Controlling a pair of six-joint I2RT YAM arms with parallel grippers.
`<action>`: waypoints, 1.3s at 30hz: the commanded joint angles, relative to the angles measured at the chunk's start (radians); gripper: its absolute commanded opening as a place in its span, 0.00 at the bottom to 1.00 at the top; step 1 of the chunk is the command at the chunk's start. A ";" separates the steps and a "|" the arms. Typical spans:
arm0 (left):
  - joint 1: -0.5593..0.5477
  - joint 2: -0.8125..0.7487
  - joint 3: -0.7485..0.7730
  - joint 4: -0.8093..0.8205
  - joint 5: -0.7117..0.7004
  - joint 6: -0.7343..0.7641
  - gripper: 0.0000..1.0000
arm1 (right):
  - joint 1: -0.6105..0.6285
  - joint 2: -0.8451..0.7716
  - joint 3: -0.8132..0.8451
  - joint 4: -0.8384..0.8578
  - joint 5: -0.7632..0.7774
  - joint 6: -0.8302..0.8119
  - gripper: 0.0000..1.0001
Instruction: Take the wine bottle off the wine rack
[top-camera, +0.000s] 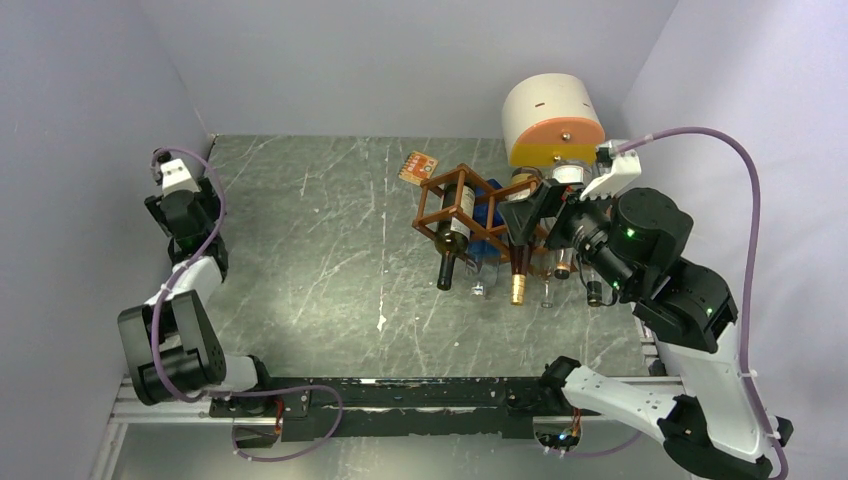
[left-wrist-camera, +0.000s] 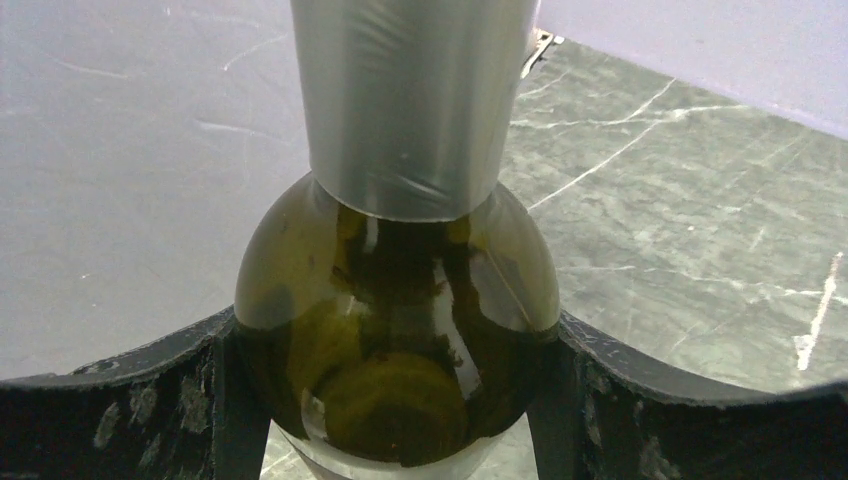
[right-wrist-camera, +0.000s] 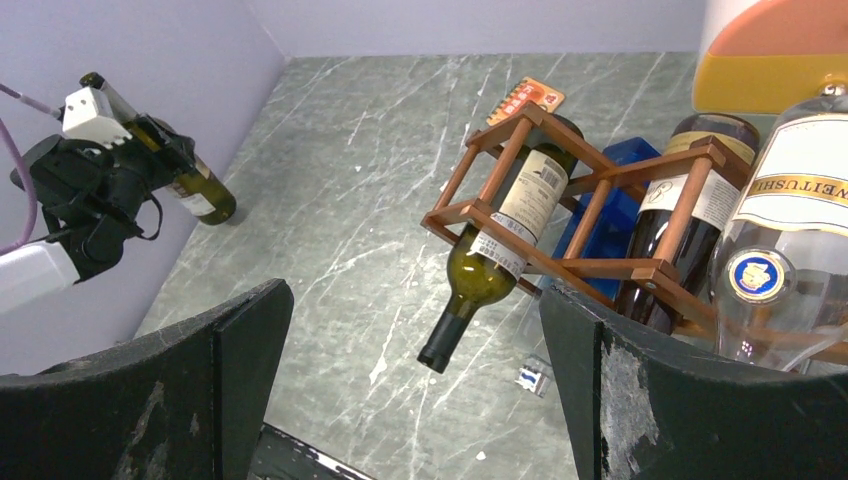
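The reddish-brown wine rack (top-camera: 447, 203) stands at the back right and holds several bottles lying with their necks toward me. Among them is a green bottle with a black cap (top-camera: 452, 240). My right gripper (top-camera: 530, 212) is open and empty, just right of that bottle and over the rack's middle. In the right wrist view the rack (right-wrist-camera: 610, 268) and green bottle (right-wrist-camera: 485, 270) lie ahead of my open gripper (right-wrist-camera: 415, 390). My left gripper (top-camera: 180, 205) is at the far left by the wall. It is shut on a green wine bottle (left-wrist-camera: 400, 300) with a silver foil neck, also seen from the right wrist (right-wrist-camera: 195, 190).
A cream-and-orange cylinder (top-camera: 553, 120) stands behind the rack. An orange card (top-camera: 418, 166) lies at the rack's back left, and a blue bottle lies in the rack. A dark bottle (right-wrist-camera: 690, 200) and a clear bottle (right-wrist-camera: 790, 230) fill the rack's right cells.
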 joint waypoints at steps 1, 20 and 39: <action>0.036 0.035 0.074 0.137 0.129 -0.020 0.07 | -0.002 -0.002 -0.008 -0.006 0.008 -0.003 1.00; 0.033 0.519 0.456 0.436 0.504 -0.037 0.07 | -0.003 -0.057 -0.054 -0.012 0.001 0.068 1.00; -0.015 0.896 1.016 0.083 0.529 -0.071 0.07 | -0.003 -0.051 -0.104 0.009 0.037 0.048 1.00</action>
